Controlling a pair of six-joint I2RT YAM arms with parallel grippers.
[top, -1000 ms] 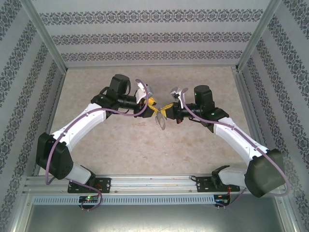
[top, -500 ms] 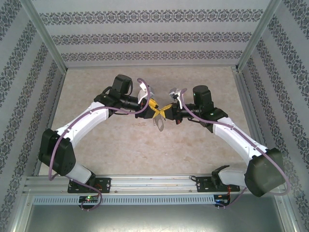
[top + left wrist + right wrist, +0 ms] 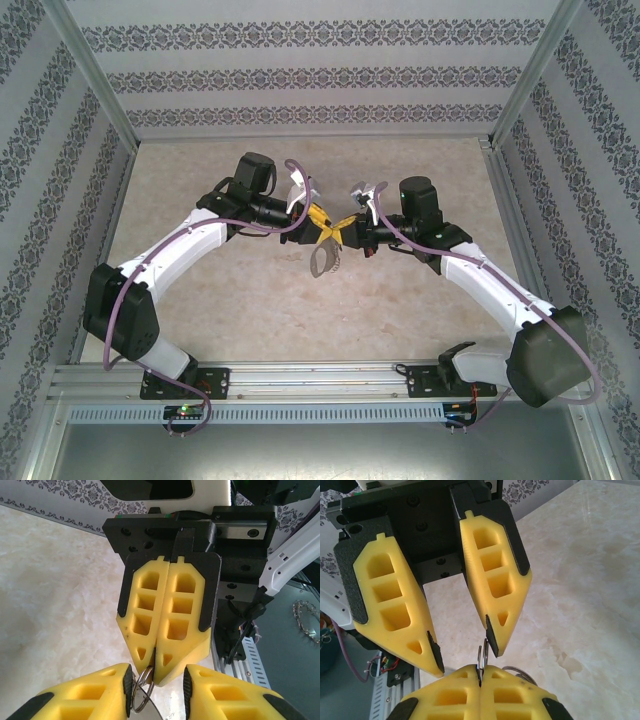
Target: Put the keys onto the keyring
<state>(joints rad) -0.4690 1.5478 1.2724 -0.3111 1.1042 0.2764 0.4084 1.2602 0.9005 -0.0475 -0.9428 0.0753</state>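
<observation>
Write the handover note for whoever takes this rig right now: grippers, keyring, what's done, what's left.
Right gripper: shut on the keyring by its small wire ring, held above the table.
Left gripper: open, fingers either side of that wire ring, one tip close to it.
Done: keyring lifted, hanging below the meeting fingers.
Left: too small to tell whether the key is on. Check, then thread it.

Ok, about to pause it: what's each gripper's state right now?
Left gripper: open, fingers either side of the keyring.
Right gripper: shut on the keyring.
</observation>
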